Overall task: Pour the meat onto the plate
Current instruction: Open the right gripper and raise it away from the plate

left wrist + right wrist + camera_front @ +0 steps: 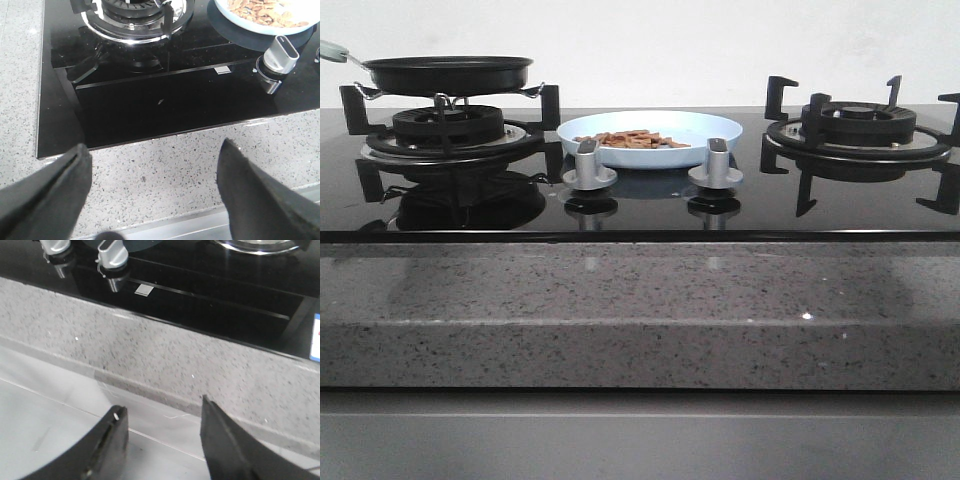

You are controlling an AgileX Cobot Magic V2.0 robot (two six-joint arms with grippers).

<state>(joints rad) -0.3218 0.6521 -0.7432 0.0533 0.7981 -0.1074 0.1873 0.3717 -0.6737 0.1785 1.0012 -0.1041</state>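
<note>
— What's nearest your cameras?

— My left gripper (152, 192) hangs over the speckled counter (165, 170), fingers wide apart, nothing between them. My right gripper (162, 440) sits over the counter's front edge, fingers likewise spread and empty. Neither arm shows in the front view.

— And past the counter?

— The black glass hob (640, 215). Two silver knobs (589, 165) stand side by side at its middle, near the front edge; the left wrist view catches one of them just beside the plate.

— Where's the meat?

— On the plate (715, 128). From the front I see the meat (632, 139) as a loose pile of reddish-brown pieces, lying mostly left of centre in the pale blue dish. The plate rests on the glass between the two burners, just behind the knobs.

— The burners?

— The left burner (448, 128) carries a black pan (448, 72) on its grate; the pan's pale handle runs off the left edge of the front view. I cannot tell what, if anything, is in the pan. The right burner (858, 125) has a bare grate. Behind it all, a white wall (650, 45).
</note>
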